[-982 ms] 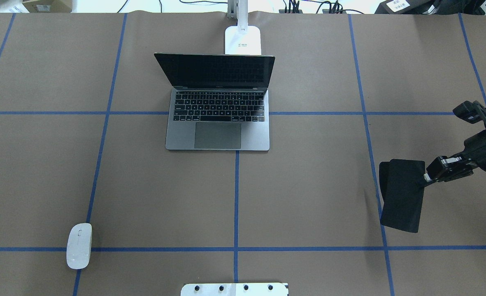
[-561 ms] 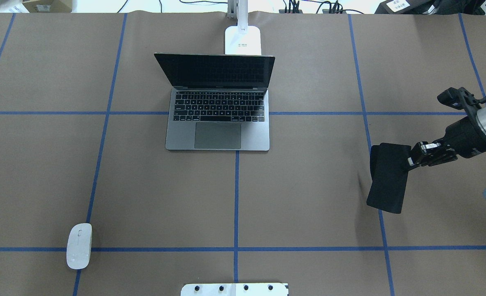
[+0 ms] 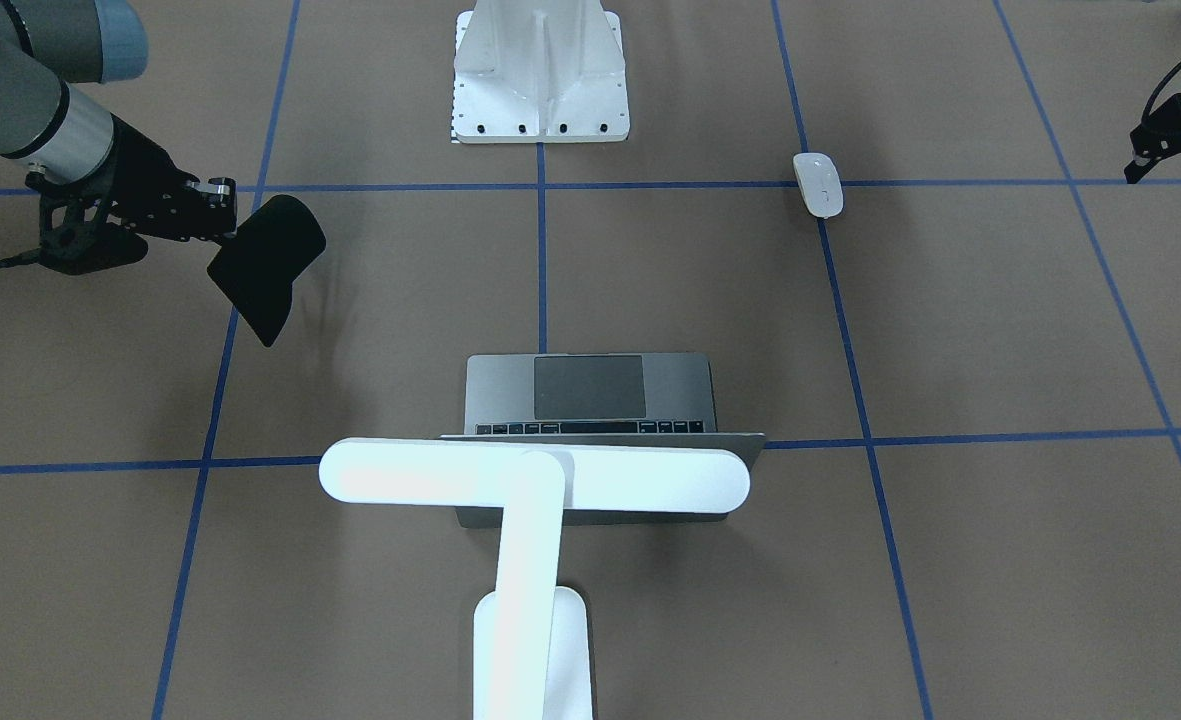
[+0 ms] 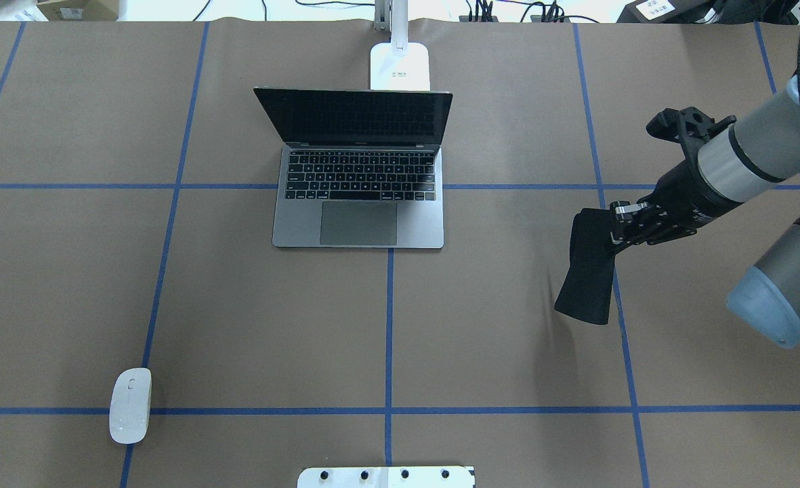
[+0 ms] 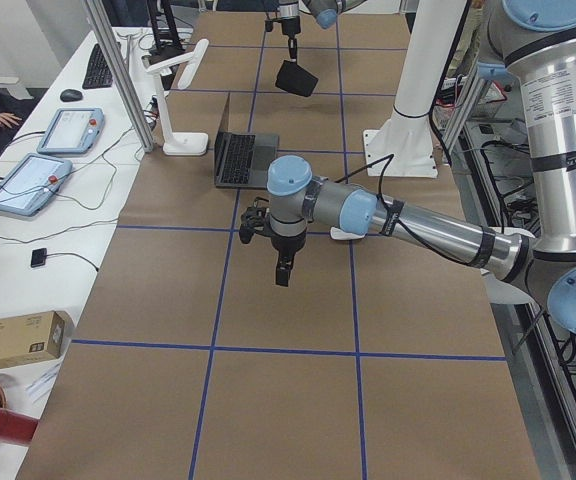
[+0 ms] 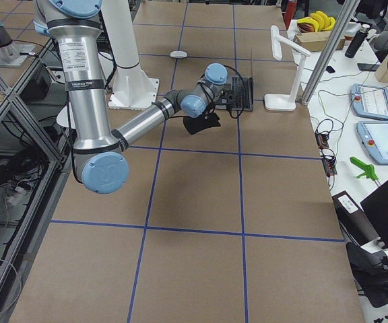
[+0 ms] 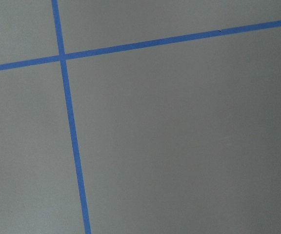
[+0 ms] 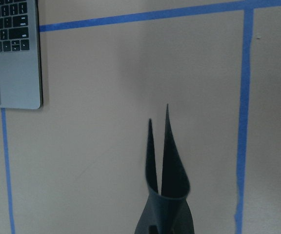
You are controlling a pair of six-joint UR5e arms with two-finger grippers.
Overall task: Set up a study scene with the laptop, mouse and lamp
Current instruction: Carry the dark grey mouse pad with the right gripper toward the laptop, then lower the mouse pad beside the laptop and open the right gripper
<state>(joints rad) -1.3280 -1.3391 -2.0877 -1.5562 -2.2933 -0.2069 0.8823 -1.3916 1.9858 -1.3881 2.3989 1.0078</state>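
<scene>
Right gripper [image 4: 615, 227], clamped on black pad [image 4: 586, 278] drooping beneath, has carried it closer to laptop [image 4: 359, 217] at its left; mouse [image 4: 130, 405] untouched, placement pending

Blocking far centre with the open laptop [image 4: 358, 203] and, just behind, the lamp [image 4: 400, 66]. Crowding the right with a bent pad [image 4: 586, 285] hanging from the right gripper [image 4: 614, 227]. Leaving bare table [image 4: 494, 339] passable between laptop, pad and the mouse [image 4: 130, 405] lying near left.

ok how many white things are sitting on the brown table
3: the mouse by the robot's edge on its left, the lamp at the far edge behind the laptop, and the bolted pedestal mid robot's edge. None looks hidden.
</scene>
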